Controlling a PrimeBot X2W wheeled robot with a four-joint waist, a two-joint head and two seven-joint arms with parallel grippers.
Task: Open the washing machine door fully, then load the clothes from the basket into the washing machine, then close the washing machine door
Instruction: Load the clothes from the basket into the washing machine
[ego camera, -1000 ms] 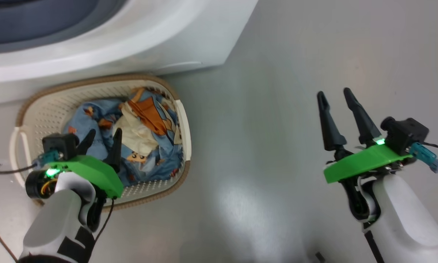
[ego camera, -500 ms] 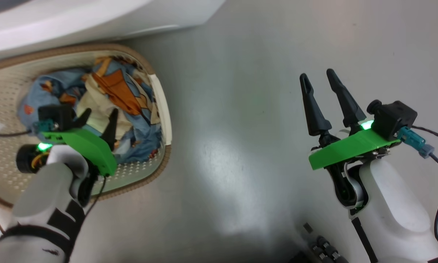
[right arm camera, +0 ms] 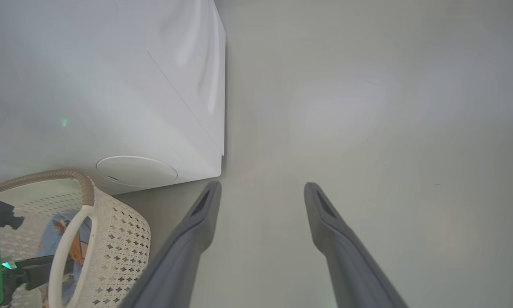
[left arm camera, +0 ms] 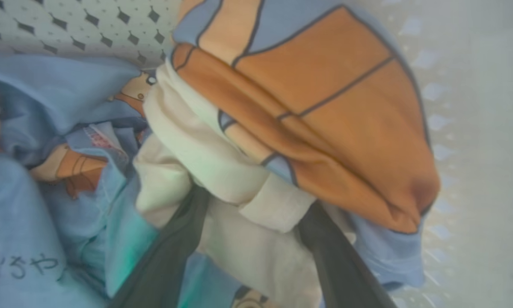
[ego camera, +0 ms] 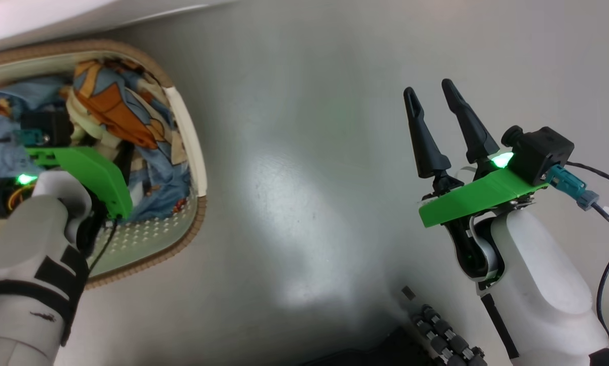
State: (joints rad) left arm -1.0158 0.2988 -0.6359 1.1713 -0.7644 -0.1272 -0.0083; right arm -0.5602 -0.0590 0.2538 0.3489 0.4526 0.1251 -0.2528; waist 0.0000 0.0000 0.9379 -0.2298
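The left end effector (left arm camera: 256, 204) stands open, its two dark fingers spread and pushed down into the clothes (left arm camera: 307, 107). A cream fold lies between the fingers, an orange and blue bulge lies just past them, and light blue fabric lies to the side. The fingers are not closed on the fabric. The clothes sit heaped in the basket (ego camera: 201, 213), against its perforated cream wall. In the head view the left arm's green wrist plate hangs over the heap, and the basket's white handle runs along the side nearest the middle of the picture.

The right end effector (ego camera: 428, 87) is open too, holding nothing, its fingers apart over bare floor (ego camera: 309, 152) and well apart from the basket.

The basket stands on the floor just in front of the washer (right arm camera: 111, 85), whose white front and side panel meet at a corner in the right wrist view. A round white cover (right arm camera: 136, 171) sits low on that front, near the basket's brown rim. The floor is pale grey and glossy, with soft patches of reflected light and a faint green glow from the wrist lamps.
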